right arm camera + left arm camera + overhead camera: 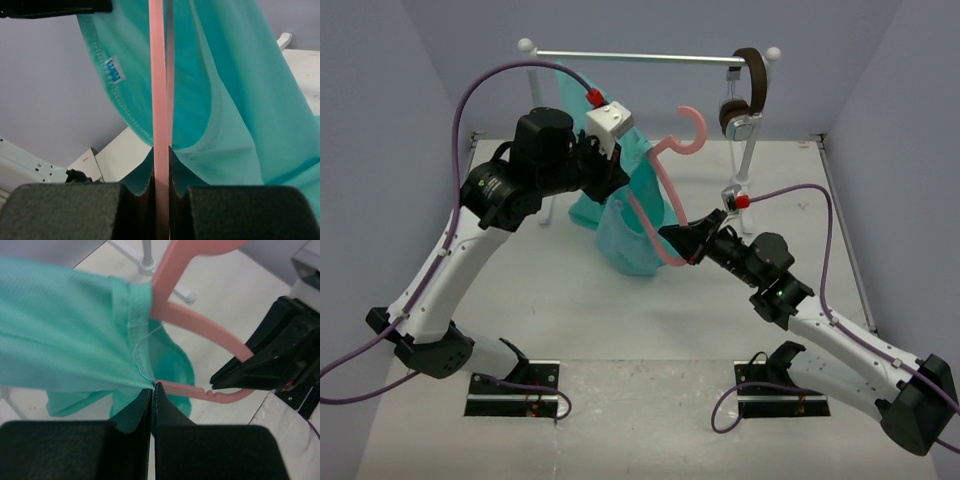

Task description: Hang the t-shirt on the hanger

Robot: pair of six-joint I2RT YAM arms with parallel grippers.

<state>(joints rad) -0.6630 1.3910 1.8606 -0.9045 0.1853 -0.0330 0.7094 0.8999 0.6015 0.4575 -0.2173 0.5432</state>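
The teal-green t-shirt point(625, 225) hangs in the air over the table, partly drawn over one arm of the pale-pink hanger point(670, 190). My left gripper point(610, 168) is shut on the shirt's edge; in the left wrist view its jaws point(152, 390) pinch the cloth point(65, 340) beside the hanger point(200, 325). My right gripper point(682, 240) is shut on the hanger's lower corner; in the right wrist view the pink bar point(160, 90) runs up between its jaws point(161, 155), with the shirt point(235, 85) draped behind. The hanger's hook points up, free in the air.
A white clothes rail point(640, 57) on two posts stands at the back, with brown-and-silver headphones point(745, 95) hung at its right end. The rail's foot point(552, 215) stands behind the left arm. Grey walls enclose the table on three sides.
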